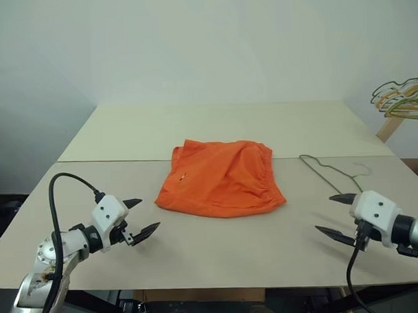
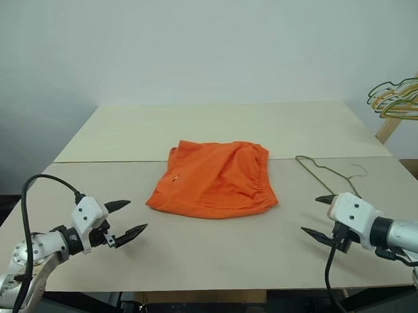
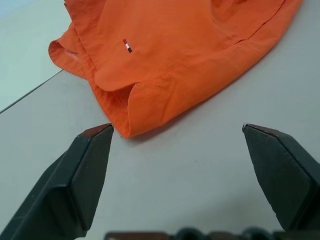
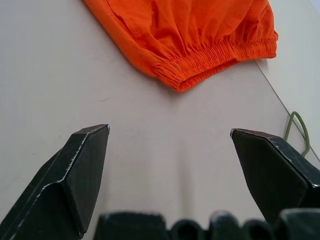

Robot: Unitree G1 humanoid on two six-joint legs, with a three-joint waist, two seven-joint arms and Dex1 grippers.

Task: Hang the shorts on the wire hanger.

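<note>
The orange shorts (image 1: 222, 176) lie flat in the middle of the beige table, gathered waistband (image 4: 215, 57) toward the right and a small tag (image 3: 128, 46) on the left side. To their right the thin dark wire hanger (image 1: 327, 170) lies flat on the tabletop. My left gripper (image 1: 144, 216) hovers open over the table near its front left, pointing at the shorts' hem corner (image 3: 125, 131), with a gap between them. My right gripper (image 1: 333, 214) stands open at the front right, just in front of the hanger, empty.
A bunch of pale green, yellow and grey hangers (image 1: 399, 98) hangs on a wooden rack at the far right, off the table. A seam (image 1: 113, 161) runs across the table under the back part of the shorts. The table's front edge (image 1: 220, 288) lies just below both grippers.
</note>
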